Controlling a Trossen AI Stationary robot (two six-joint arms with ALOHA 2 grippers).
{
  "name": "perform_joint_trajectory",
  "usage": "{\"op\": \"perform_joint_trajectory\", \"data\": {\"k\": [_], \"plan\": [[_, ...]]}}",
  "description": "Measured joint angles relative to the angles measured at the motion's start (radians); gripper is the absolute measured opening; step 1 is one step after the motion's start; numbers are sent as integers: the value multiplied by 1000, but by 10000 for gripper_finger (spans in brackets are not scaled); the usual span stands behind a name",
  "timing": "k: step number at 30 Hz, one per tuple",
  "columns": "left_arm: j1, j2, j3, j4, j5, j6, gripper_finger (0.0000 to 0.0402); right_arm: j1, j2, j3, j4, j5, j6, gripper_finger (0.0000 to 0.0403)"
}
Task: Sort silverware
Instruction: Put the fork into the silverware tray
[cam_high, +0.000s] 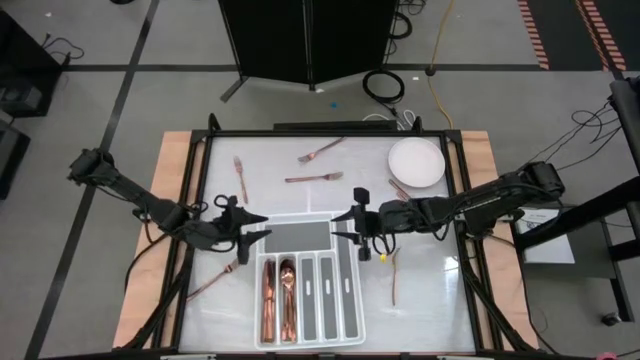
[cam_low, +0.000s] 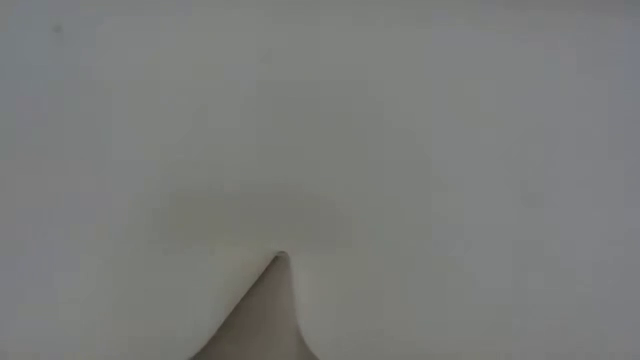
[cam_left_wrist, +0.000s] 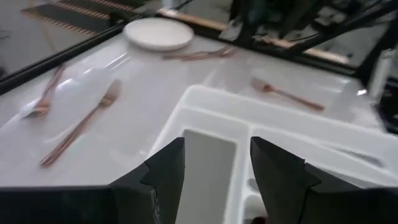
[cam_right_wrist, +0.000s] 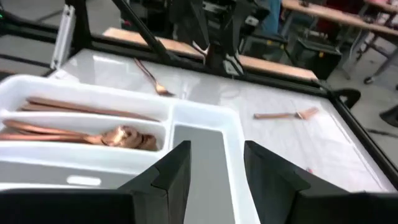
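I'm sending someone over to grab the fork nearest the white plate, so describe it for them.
Start at the round white plate in the table's far right corner. Two forks lie left of it; leave those and take the slanting fork just below the plate, almost touching it.

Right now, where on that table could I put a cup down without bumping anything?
The open stretch between the tray and the table's right edge holds only one copper piece. The far-left corner beyond the lone fork is bare too. It is crowded mid-table: left end effector and right end effector hover over the tray's far end.
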Motion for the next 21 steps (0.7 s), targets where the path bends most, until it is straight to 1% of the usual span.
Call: {"op": "perform_joint_trajectory", "data": {"k": [3, 7, 9, 11, 14, 17, 19, 21], "plan": [[0, 0, 0, -26, -24, -29, 183, -1, 0, 0, -13, 2, 1, 139], [0, 1, 17, -34, -24, -29, 183, -1, 0, 0, -13, 2, -33, 139], [0, 1, 78, -112, 7, -29, 183, -1, 0, 0, -13, 2, -66, 139], [0, 1, 175, -248, 26, -29, 183, -1, 0, 0, -13, 2, -83, 139], [2, 7, 292, -416, 1, -30, 183, -1, 0, 0, -13, 2, -70, 139], [29, 13, 328, -490, -6, -31, 183, -1, 0, 0, -14, 0, -34, 139], [57, 14, 328, -544, 46, -82, 183, -1, 0, 0, -15, -2, -6, 139], [91, 14, 327, -616, 136, -184, 183, -1, 0, 0, -16, -3, 28, 139]]}}
